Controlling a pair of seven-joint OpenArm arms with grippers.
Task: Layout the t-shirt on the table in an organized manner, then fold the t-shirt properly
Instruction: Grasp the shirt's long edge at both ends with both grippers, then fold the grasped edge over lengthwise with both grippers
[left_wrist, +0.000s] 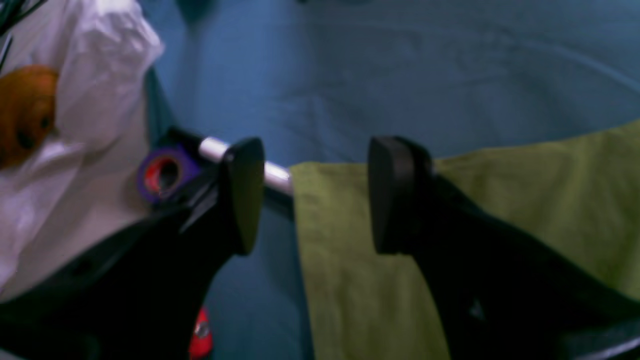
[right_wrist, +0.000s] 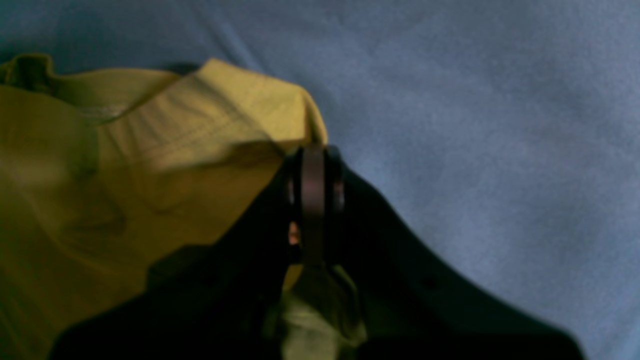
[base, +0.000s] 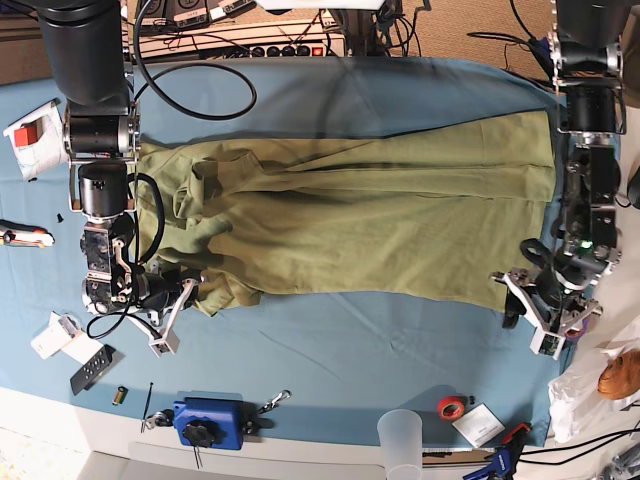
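Still in layout: t-shirt (base: 380, 225) spread across surface (base: 340, 350); right fingers (right_wrist: 314, 200) clenched on sleeve-end fabric, left fingers (left_wrist: 315, 195) released over hem corner; next I flatten the bunched end.

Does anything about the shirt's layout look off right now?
Yes. The t-shirt lies lengthwise across the table, but its collar end by the right gripper is bunched and rumpled, not flat. That gripper is shut on the fabric; the left gripper is open at the hem corner.

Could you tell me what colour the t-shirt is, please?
Plain olive green t-shirt; the base view shows it best.
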